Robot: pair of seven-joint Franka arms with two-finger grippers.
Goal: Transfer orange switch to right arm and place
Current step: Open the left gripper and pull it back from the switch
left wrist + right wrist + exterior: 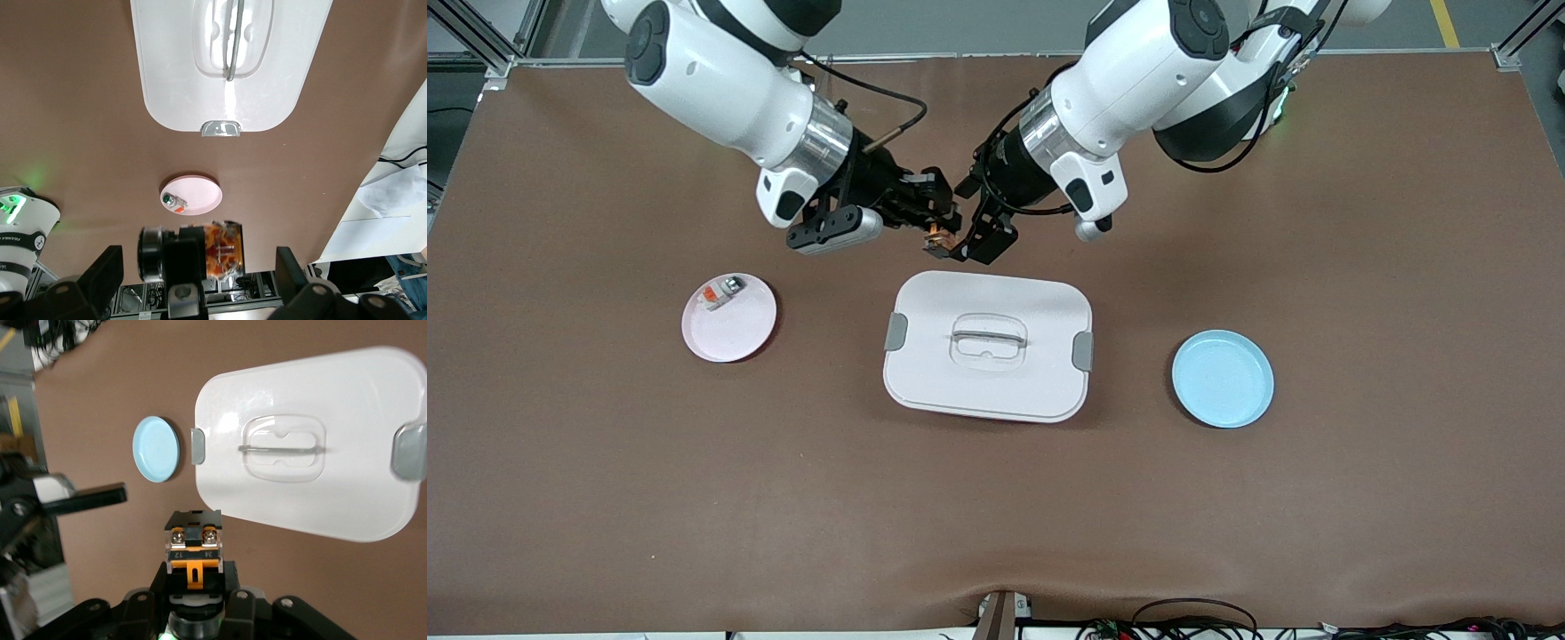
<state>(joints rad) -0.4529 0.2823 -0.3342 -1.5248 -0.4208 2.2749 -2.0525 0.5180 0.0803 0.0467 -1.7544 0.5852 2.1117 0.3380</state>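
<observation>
Right pincer (935, 220) clamps the orange switch (193, 552) in the air over bare table (1360, 222), just above the white box (987, 347) edge. In front view the switch is mostly hidden between the pincers. Left pincer (980, 238) spread wide beside it, not gripping. Box lid smooth plastic, rounded corners, grey clips. Pink plate (740, 336) holds a small white-orange part (721, 291); blue plate (1223, 379) round, glossy.

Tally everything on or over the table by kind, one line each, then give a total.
Plates: 2, pink plate and blue plate
Lidded containers: 1, white box
Electrical components: 2, orange switch held in the right gripper, white-and-orange component on the pink plate
Total: 5
</observation>
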